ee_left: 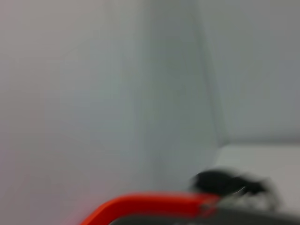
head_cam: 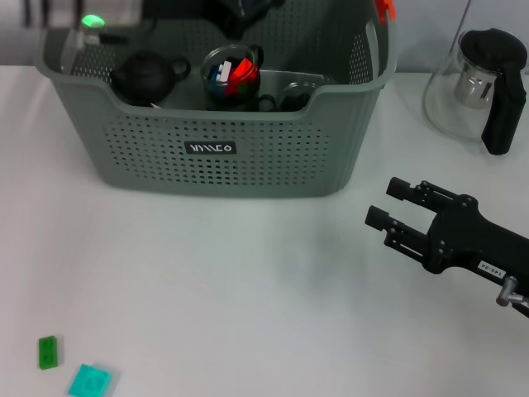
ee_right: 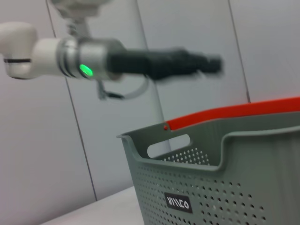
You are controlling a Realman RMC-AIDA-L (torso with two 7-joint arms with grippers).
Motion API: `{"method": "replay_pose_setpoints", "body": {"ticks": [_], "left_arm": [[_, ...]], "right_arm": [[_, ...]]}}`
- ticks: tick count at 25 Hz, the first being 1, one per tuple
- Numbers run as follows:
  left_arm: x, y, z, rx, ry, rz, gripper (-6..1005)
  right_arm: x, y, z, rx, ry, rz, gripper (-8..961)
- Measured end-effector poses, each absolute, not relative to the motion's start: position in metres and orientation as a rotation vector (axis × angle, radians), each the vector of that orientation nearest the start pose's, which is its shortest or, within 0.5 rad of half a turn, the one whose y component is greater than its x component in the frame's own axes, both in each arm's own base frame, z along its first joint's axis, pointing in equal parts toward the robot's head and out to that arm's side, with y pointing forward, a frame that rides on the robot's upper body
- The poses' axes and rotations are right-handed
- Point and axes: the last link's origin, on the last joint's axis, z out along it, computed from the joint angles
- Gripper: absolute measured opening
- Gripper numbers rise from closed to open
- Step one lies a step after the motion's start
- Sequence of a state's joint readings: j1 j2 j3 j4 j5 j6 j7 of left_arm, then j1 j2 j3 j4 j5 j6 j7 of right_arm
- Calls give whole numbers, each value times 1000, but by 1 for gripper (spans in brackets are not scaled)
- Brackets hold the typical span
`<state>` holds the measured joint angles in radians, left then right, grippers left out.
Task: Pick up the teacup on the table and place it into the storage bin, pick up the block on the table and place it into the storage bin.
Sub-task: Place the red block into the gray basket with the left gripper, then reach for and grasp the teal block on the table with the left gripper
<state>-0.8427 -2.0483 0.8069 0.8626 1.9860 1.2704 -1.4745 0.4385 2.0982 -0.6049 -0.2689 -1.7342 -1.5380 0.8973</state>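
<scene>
Head view: the storage bin [head_cam: 223,141], a large grey-green plastic basket with perforated walls, a small black label in white letters and an orange handle end at its far right corner, stands at the far side of the smooth white table [head_cam: 248,289]. Inside it sit a dark round teapot [head_cam: 147,76] on the left and, beside it, the teacup [head_cam: 232,76], a dark round cup holding red, blue and white pieces. On the near left of the table lie a small green block [head_cam: 48,351] and, just beside it, a flat turquoise block [head_cam: 88,382], both well apart from the bin. A clear glass pitcher with a black handle and lid [head_cam: 479,87] stands to the right of the bin, apart from it. The right gripper [head_cam: 387,204], black and angular, hovers over open table to the right, its two fingers spread and holding nothing. The left arm reaches over the bin's far left corner, a green light on it; the left gripper shows blurred at the top edge.

Left wrist view: blurred; pale wall panels, an orange handle bar and a dark shape beyond it.

Right wrist view: the bin's rim, cut-out handle, perforated wall and label show close. Above it stretches the white left arm, ending in the dark left gripper [ee_right: 208,64]; I cannot tell how its jaws stand.
</scene>
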Motion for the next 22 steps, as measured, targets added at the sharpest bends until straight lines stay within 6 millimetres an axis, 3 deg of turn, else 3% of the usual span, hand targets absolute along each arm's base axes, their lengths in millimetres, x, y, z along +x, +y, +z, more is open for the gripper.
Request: {"method": "replay_pose_setpoints", "body": {"ticks": [5,9,13,16,19,22], "left_arm": [[-146,463,21,-2406,-110,-321,80],[-148,456,26,-2370,-148,-399,85],[-158,431,46,-2329,-275,-712,90],[-176,406,54,-2336,-372,-911,94],[-201,386,47,-2384,-451,-947,182],[-237,362,27,-2432,-478,-884,269]], "right_arm": [[281,286,-40,-2434,543,1044,637],[281,288,-39,-2433,538,1045,637],[281,288,-39,-2430,542,1045,637],[281,287,-39,-2432,541,1046,637],[280,287,-40,-2437,539,1047,637],[281,285,-41,-2444,529,1043,637]]}}
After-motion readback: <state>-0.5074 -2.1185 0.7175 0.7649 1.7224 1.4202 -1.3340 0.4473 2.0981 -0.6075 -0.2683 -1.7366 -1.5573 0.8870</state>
